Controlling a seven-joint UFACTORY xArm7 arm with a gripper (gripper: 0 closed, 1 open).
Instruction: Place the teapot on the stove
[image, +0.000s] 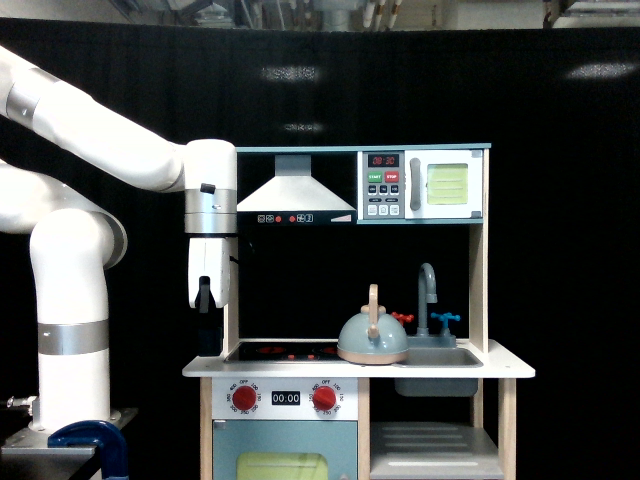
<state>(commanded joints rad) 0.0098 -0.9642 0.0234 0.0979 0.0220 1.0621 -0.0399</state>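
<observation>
White end effector (207, 300) empty, opening unclear, apart from teapot (372, 340).

A white robot arm (90, 140) made of thick, rounded tubular segments with a glossy shell. Brushed silver metal bands ring the joints: one around the upright column low down, one near the upper-left shoulder segment, and one around the wrist cylinder. A small black button-like mark sits on the wrist housing above the silver band. Below the wrist hangs a white gripper (206, 290) with a dark inner slot and dark fingers (204, 297). The column stands on a grey metal base plate.
</observation>
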